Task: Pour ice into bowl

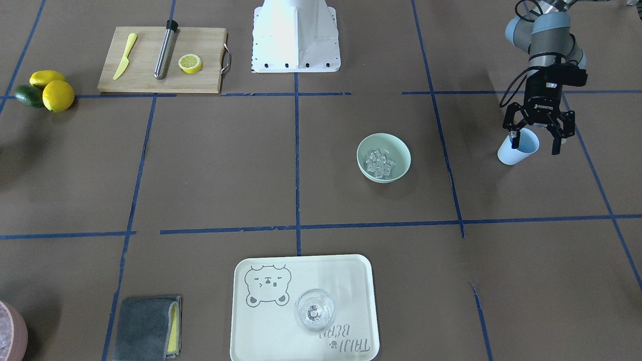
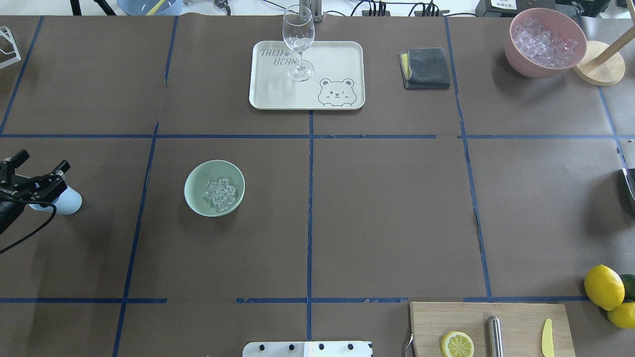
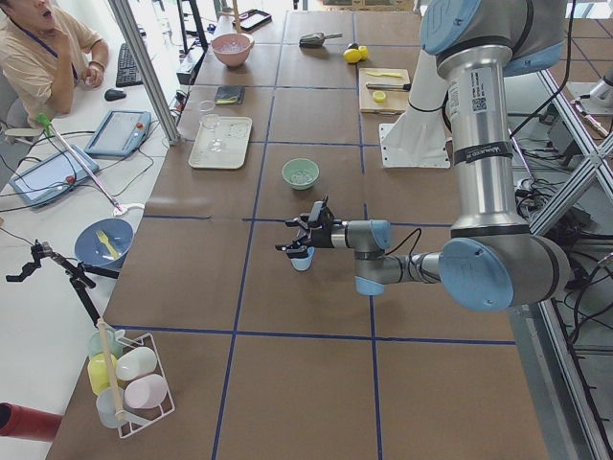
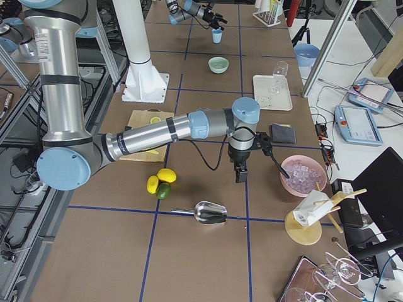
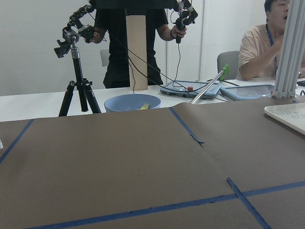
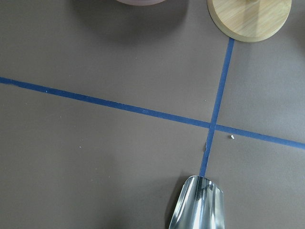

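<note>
Nearest the base, found a board (image 2: 521, 322) on the tabletop (image 2: 387, 213) carrying a lemon half (image 2: 457, 344), a steel rod (image 2: 494, 337) and a yellow knife (image 2: 547, 338), with lemons (image 2: 603, 287) just off its right end. Farther out, in the middle row, saw the bowl (image 2: 196, 191) upright on the left half, holding the ice (image 2: 220, 193) in a loose heap at its bottom. Well to the left of it, saw the cup (image 2: 69, 202) standing on the tabletop with the left hand (image 1: 534, 148) low over it, released: fingers spread wide, one tip at the cup's rim, the other apart from its wall. At the opposite end, picked out the right hand (image 4: 240, 178) only from the side view, pointing down near a pink bowl (image 2: 526, 67); could not tell whether clenched or released. Noted a steel scoop (image 4: 211, 212) lying beyond it toward that end. Along the far edge, saw a tray (image 2: 342, 54) with a wine glass (image 2: 299, 44) upright on it, a folded grey cloth (image 2: 426, 68) to its right, then the pink bowl full of cubes (image 2: 545, 39) beside a round wooden stand (image 2: 598, 69).
</note>
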